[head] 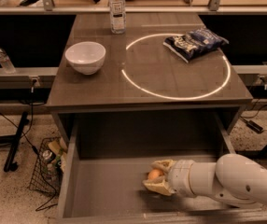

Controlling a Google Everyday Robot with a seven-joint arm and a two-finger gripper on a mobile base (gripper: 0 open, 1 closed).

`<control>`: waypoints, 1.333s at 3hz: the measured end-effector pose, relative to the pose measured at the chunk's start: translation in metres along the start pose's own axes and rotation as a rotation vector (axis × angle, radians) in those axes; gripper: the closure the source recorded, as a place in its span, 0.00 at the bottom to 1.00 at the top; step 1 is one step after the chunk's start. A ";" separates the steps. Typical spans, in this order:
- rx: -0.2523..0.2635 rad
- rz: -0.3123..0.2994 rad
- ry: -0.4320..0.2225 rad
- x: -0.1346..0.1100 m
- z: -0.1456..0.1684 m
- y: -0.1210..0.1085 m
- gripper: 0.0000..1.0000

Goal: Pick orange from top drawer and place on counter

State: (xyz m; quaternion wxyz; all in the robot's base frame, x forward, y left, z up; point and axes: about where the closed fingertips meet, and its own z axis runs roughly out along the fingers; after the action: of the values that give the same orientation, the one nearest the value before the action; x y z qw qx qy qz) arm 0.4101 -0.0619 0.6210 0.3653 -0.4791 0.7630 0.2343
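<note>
The top drawer (101,190) is pulled open below the counter (101,90). The orange (154,174) lies on the drawer floor, right of centre. My gripper (157,176) reaches in from the right, low in the drawer. Its two tan fingers (159,187) stand on either side of the orange, one behind and one in front. The fingers are close around the fruit, and the orange still rests on the drawer floor. The white arm (236,183) fills the drawer's right side.
On the counter stand a white bowl (85,57) at the left, a water bottle (117,9) at the back, and a dark chip bag (194,42) at the right inside the white circle. A wire basket (49,164) sits on the floor left of the drawer.
</note>
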 end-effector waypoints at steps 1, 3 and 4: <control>0.022 -0.032 -0.024 -0.017 -0.013 -0.004 0.82; 0.014 -0.197 -0.114 -0.113 -0.057 -0.011 1.00; 0.014 -0.208 -0.121 -0.120 -0.061 -0.011 1.00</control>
State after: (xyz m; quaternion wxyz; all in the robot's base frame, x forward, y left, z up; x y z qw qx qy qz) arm 0.4322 -0.0425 0.7525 0.4366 -0.5381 0.6872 0.2182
